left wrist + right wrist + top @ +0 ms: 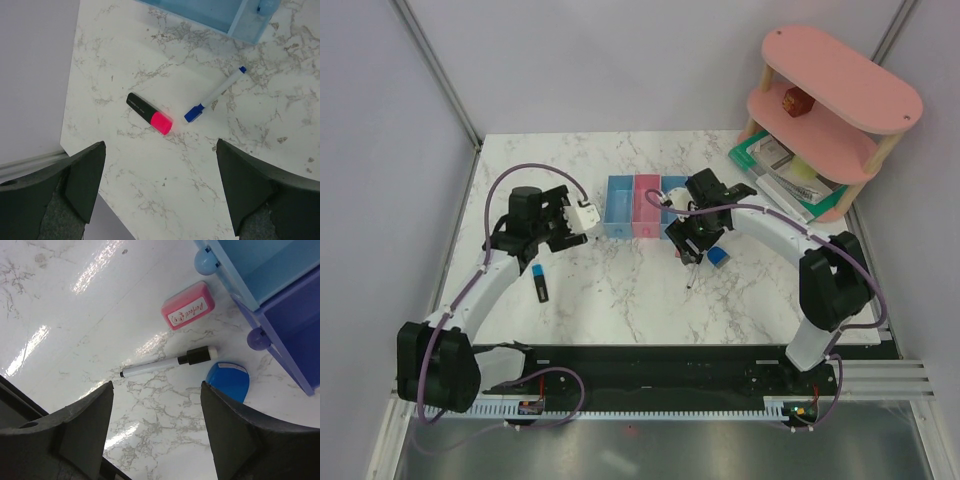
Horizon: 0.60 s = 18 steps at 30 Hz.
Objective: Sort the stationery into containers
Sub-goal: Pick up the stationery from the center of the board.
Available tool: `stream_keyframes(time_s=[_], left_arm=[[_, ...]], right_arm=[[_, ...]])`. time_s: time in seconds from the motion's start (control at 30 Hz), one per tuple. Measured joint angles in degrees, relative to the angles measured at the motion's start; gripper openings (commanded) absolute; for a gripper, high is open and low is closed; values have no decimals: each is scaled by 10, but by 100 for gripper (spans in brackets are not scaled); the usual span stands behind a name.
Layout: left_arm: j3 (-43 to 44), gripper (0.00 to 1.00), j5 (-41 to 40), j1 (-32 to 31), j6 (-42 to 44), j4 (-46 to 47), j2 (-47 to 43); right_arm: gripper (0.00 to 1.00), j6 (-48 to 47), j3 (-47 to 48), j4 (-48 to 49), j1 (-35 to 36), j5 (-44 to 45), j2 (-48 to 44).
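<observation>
The row of bins (646,206) stands at mid-table: light blue, pink, blue. My left gripper (570,222) hovers left of it, open and empty; in its wrist view (160,190) a black pink-capped highlighter (149,120) and a blue-capped pen (215,95) lie ahead, before the light blue bin (215,12). My right gripper (694,238) is open and empty (157,430) above a black-capped pen (170,362), a pink eraser (188,305) and the blue cube (228,380), beside the violet-blue bin (295,330). A blue highlighter (539,282) lies under the left arm. The tape roll is out of view.
A pink two-tier shelf (835,100) stands at the back right with a small brown block (795,100) on its lower tier. A green-rimmed tray (785,170) lies under it. The table's left edge meets the grey wall (35,75).
</observation>
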Motion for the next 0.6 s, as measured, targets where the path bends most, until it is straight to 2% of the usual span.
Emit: stream_keyframes(time_s=[0.27,0.6], left_arm=[[0,96,61,53,79,30,78],[0,96,76,59,118,45,116]], right_arm=[[76,25,0,29,1,-22,67],[75,64,22,64,9,-23,99]])
